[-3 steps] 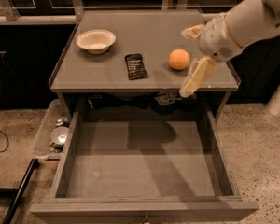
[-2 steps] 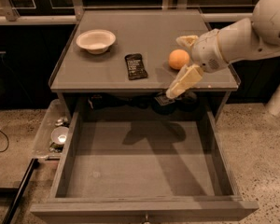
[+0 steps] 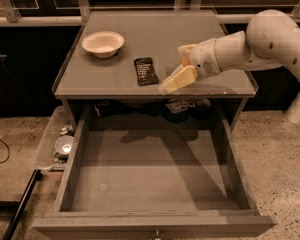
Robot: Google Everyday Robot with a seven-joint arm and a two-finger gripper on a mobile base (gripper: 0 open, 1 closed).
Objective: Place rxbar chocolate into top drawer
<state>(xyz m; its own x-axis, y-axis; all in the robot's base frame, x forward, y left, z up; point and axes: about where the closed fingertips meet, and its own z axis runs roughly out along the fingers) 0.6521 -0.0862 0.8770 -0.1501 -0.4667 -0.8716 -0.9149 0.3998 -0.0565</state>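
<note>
The rxbar chocolate (image 3: 146,71), a flat black wrapper with white lettering, lies on the grey tabletop (image 3: 115,84) near its front middle. My gripper (image 3: 172,83) hovers just right of the bar, its cream fingers (image 3: 180,79) pointing left and down toward the table's front edge. It holds nothing that I can see. The top drawer (image 3: 155,179) is pulled fully open below the table, with a bare grey bottom and a small knob at the front. The orange ball is hidden behind my arm.
A cream bowl (image 3: 103,43) stands at the back left of the tabletop. A clear plastic bin (image 3: 57,144) of small items sits on the floor left of the drawer. Dark clutter (image 3: 182,106) shows under the tabletop. My white arm (image 3: 270,39) comes in from the right.
My gripper has moved left across the tabletop, from beside the orange ball to right next to the rxbar. The arm now covers the ball. The bar has not moved.
</note>
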